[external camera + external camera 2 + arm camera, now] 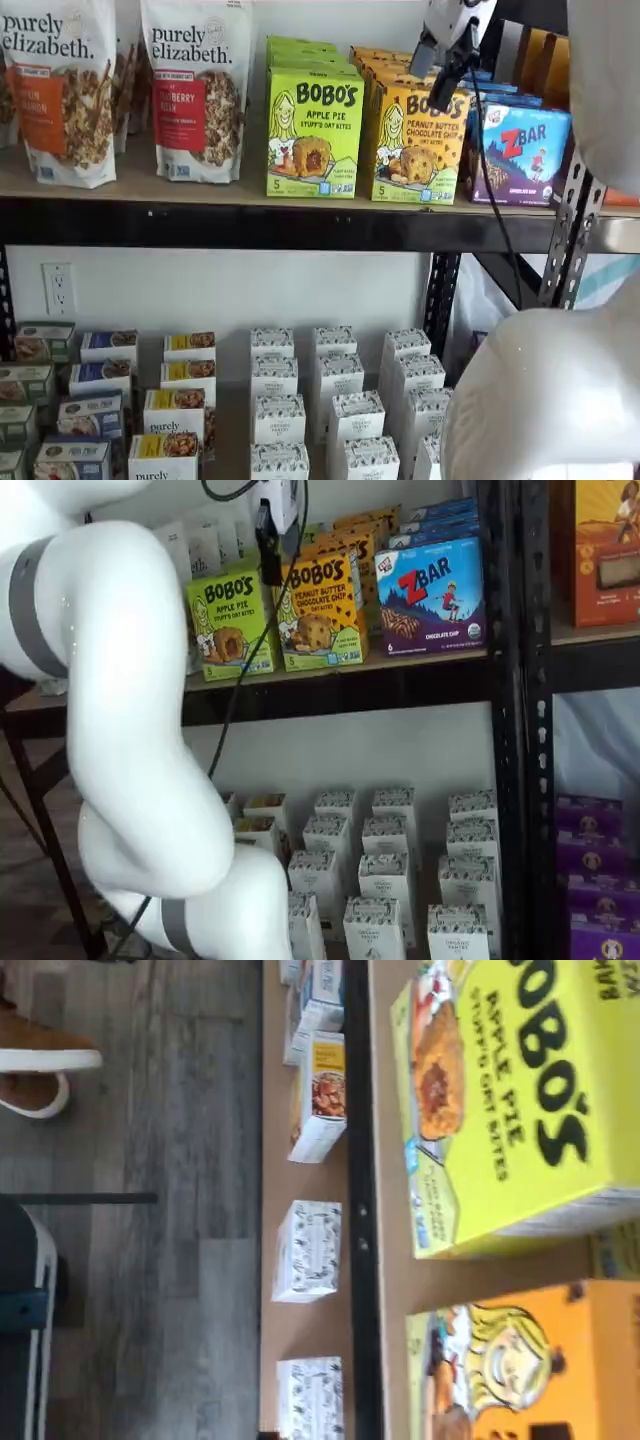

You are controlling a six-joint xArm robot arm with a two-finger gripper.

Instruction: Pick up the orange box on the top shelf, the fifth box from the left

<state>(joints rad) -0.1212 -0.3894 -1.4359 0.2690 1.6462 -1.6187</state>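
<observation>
The orange box (415,145) stands upright on the top shelf (250,225), between a lime-green box and a blue-purple one. Both shelf views show it, and its front with the blonde girl fills a corner of the wrist view (530,1370). My gripper (425,78) hangs from the view's top edge in front of the box's upper part. Its two black fingers stand apart, open, with nothing between them. In a shelf view only one black finger (268,550) shows, beside the orange box (320,615) above the shelf's rail (350,685).
The lime-green Apple Pie box (313,130) stands just left of the orange one and the ZBar box (520,155) just right. Granola bags (195,90) stand further left. Small white cartons (340,410) fill the lower shelf. My white arm (110,730) bulks in the foreground, with a cable hanging.
</observation>
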